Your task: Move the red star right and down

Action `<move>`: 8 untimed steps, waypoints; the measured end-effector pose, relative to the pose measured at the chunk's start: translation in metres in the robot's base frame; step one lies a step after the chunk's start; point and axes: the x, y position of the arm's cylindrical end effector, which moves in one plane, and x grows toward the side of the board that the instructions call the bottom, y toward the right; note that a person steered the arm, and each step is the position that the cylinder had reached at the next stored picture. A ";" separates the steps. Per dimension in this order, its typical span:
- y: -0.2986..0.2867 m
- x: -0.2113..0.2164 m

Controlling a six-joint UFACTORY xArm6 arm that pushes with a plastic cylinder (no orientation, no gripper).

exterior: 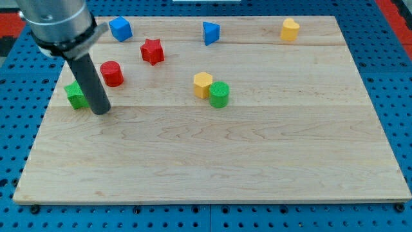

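Sitting in the upper left part of the board (270, 148), the red star (152, 51) lay flat and apart from every other block. It looked small, rigid and light, so it should have slid readily on the smooth wood. Its points made it likely to rotate or slip sideways under an off-centre push. The best contact was judged to be the notch on its upper left side, with the push aimed toward the view's lower right.

The red cylinder (111, 73) stood nearest, to the star's lower left. The blue cube (120, 29) lay to its upper left and the blue triangle (210, 33) to its right. The yellow hexagon (203, 83) and green cylinder (219, 95), touching each other, lay on the lower right, close to the intended path. A yellow heart (290, 29) sat far right.

My tip (101, 111) rested on the board well below and left of the star, just beside a green block (76, 95). The rod carried no jaws and held nothing; it touched no red block.
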 end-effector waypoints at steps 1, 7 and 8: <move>0.020 0.025; 0.049 -0.171; 0.147 -0.158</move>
